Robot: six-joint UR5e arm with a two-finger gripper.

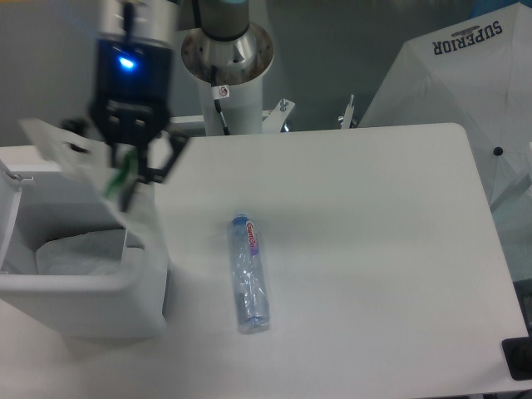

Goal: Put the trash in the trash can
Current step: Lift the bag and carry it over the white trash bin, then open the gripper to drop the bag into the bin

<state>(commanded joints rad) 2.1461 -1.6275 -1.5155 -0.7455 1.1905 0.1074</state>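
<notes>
Camera view: gripper [125, 170] is pinching the wrapper [71, 151] above the trash can [79, 258] at the tabletop's left edge; bottle [248, 273] is lying mid-table.

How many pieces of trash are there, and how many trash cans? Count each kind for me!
Wrappers: 1, the white wrapper held in the gripper above the bin.
Bottles: 1, the clear bottle lying on the table.
Trash cans: 1, the grey trash can, lid open.
Total: 3 things.
</notes>
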